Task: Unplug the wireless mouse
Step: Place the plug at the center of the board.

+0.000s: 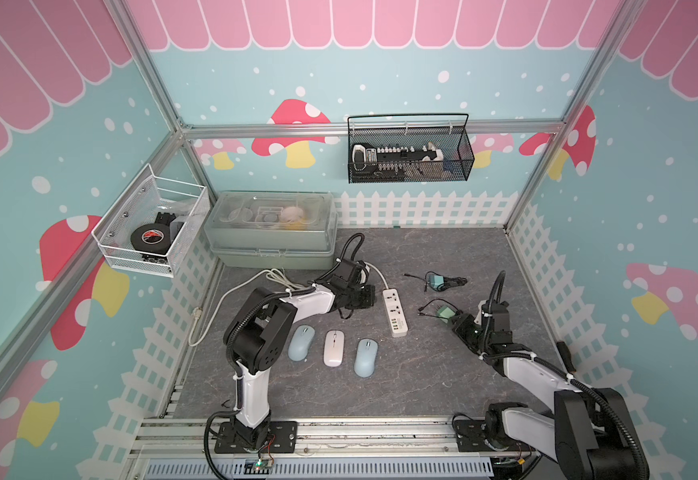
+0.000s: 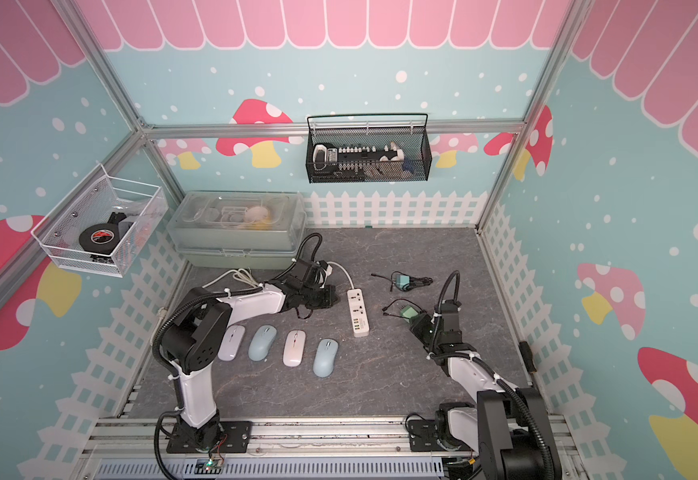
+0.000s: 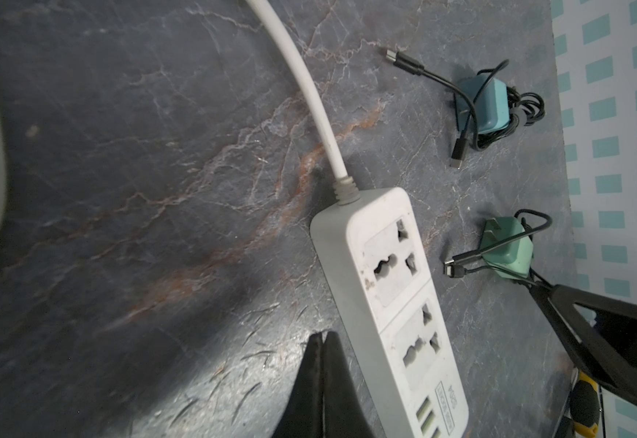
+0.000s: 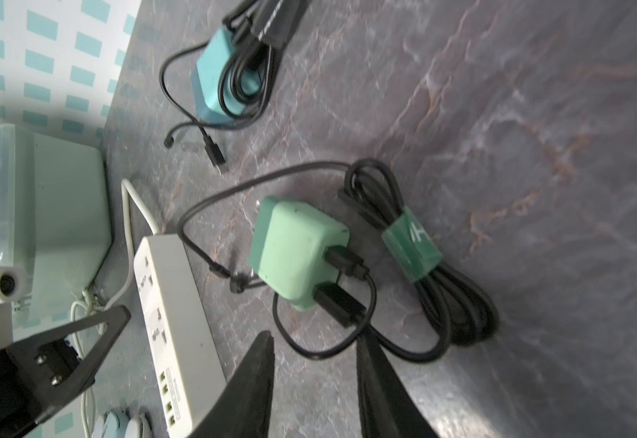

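White power strip (image 1: 395, 312) on the tabletop (image 1: 443, 374), sockets empty; wireless mice (image 1: 333, 348) lie cable-free near its USB end, left fingers (image 3: 309, 386) closed on nothing beside it, right fingers (image 4: 256, 379) part-open and empty by the loose green charger (image 4: 294, 254) beyond it: unplugging looks done, and the next move is probably to withdraw.

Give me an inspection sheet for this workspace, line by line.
Surface: dark grey marbled tabletop, scratched in places.
Job's things: four wireless mice in a row, white and pale blue alternating, none cabled; white power strip, sockets empty.
Clutter: teal charger, green charger, pale green lidded box.
Grippers: left gripper shut beside the strip; right gripper open near the green charger.
Cables: white strip lead; black charger cables, ends loose.
Surroundings: white wire basket and black mesh basket on the walls.
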Robot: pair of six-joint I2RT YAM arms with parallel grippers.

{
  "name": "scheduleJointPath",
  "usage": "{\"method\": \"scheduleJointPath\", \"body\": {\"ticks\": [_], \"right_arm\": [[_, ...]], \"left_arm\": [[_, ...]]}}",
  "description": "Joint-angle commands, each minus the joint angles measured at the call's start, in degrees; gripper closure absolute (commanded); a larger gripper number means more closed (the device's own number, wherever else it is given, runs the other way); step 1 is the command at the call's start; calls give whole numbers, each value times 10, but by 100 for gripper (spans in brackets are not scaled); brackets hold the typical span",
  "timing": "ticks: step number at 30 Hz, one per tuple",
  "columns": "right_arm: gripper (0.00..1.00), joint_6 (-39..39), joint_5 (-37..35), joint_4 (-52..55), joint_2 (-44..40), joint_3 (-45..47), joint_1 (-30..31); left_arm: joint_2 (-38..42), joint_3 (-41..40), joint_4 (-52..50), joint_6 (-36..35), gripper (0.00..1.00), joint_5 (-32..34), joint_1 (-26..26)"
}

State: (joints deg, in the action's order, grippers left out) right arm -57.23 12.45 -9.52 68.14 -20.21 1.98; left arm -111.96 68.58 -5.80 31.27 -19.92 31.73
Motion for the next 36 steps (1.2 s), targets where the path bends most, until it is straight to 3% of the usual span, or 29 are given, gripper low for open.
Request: {"method": "scheduleJointPath", "body": {"ticks": [1, 8, 16, 20, 29, 32, 36], "right_arm": [[63, 6, -17, -20, 30, -12, -15], [64, 14, 7, -54, 97, -27, -55], [64, 53, -17, -30, 96, -65, -78], [63, 68, 11, -16, 85, -85, -77], [62, 63, 71, 53, -6, -87, -76], [60, 89, 41, 126, -86, -110, -66], [55, 152, -7, 215, -150, -190, -55]], "left_arm": [[-5, 1, -7, 0, 100, 11, -3], [5, -7, -7, -2, 100, 13, -4], [9, -6, -6, -2, 100, 12, -6], [20, -8, -7, -4, 100, 16, -7], [76, -6, -35, -20, 100, 49, -16], [128, -7, -60, -38, 99, 82, -18], [217, -15, -96, -64, 91, 160, -20]]}}
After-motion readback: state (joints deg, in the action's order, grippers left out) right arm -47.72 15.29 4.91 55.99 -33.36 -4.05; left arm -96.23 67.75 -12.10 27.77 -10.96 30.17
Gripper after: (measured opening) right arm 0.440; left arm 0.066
